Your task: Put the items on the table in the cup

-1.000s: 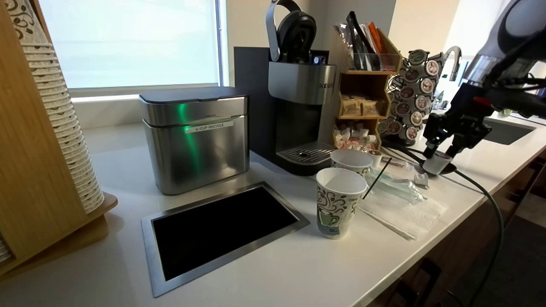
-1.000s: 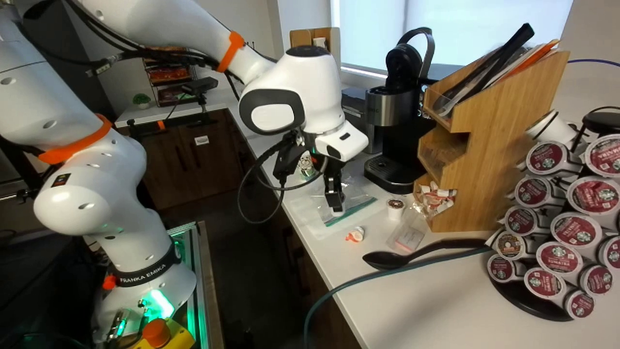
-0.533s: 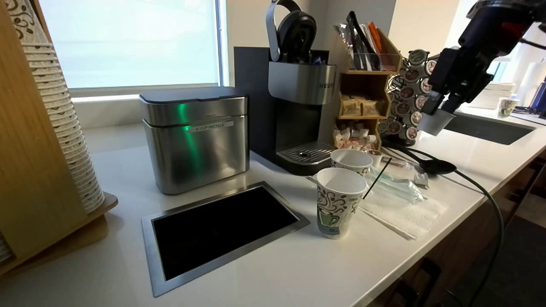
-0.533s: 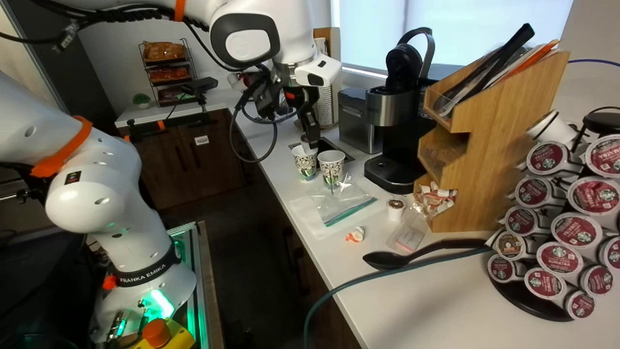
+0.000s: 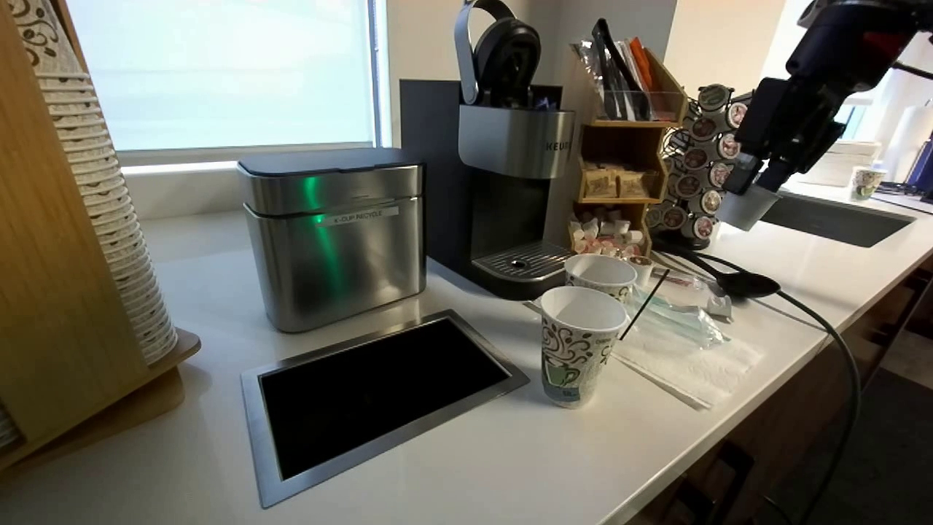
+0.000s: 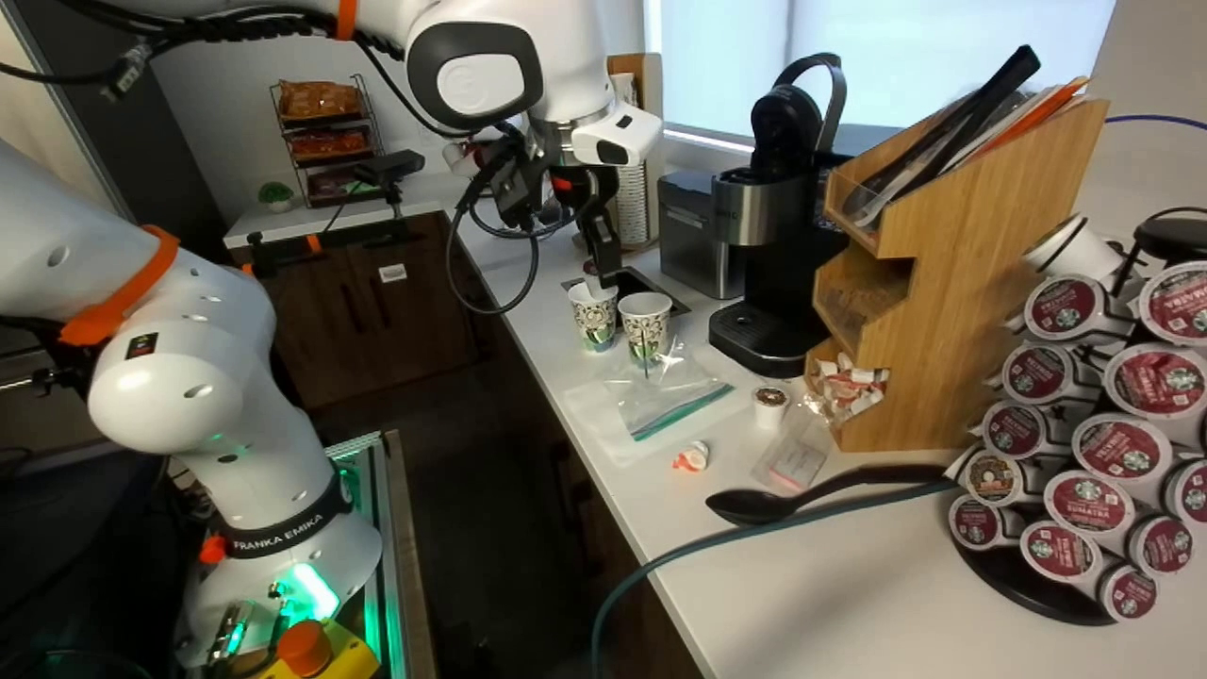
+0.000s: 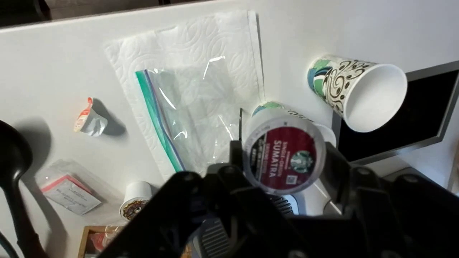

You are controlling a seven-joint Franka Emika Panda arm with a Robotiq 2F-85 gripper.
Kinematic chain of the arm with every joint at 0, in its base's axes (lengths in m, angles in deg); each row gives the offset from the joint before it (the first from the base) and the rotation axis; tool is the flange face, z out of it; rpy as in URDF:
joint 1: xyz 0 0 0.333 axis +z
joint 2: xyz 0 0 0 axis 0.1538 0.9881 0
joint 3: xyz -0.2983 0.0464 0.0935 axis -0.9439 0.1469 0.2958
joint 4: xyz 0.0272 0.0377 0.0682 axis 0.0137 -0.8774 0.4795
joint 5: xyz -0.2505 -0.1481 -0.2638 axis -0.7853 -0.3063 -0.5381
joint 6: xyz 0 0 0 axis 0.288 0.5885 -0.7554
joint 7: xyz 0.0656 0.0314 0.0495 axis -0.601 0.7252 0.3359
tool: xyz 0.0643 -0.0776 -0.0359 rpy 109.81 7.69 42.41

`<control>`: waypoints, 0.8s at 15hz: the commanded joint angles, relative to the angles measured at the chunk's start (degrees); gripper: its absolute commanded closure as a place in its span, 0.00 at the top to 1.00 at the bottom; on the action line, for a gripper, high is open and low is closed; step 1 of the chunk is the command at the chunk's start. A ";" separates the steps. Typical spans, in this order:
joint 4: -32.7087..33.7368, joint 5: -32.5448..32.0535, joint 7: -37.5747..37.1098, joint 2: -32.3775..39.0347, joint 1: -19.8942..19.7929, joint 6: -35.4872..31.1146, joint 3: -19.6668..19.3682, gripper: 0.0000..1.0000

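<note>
A white coffee pod with a dark red lid (image 7: 283, 157) is gripped between the black fingers of my gripper (image 7: 285, 156). In an exterior view the pod (image 5: 747, 208) hangs in the air above the counter. Two patterned paper cups stand upright: one cup (image 7: 337, 80) shows its whole mouth, the second cup (image 6: 645, 321) is partly covered by the held pod in the wrist view. A brown-lidded pod (image 6: 770, 405) and a small orange-and-white creamer tub (image 7: 88, 120) lie on the counter.
A clear zip bag (image 7: 200, 107) lies on a paper towel (image 7: 211, 36) beside the cups, with a thin black stirrer (image 5: 644, 306). A black ladle (image 6: 754, 505), a cable and a packet (image 7: 71, 193) lie farther off. Behind stand the coffee machine (image 6: 768, 212) and wooden organiser (image 6: 981, 311).
Over the last second the gripper, still gripping the pod, has risen and moved away from the zip bag, uncovering the cups in an exterior view. In the last half second it has barely moved.
</note>
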 commanded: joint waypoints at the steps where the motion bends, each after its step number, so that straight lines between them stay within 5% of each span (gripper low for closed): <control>1: -1.89 2.82 1.42 -4.08 3.23 -0.41 2.40 0.29; 12: -6.20 2.71 1.65 -3.99 13.83 -5.87 11.31 0.29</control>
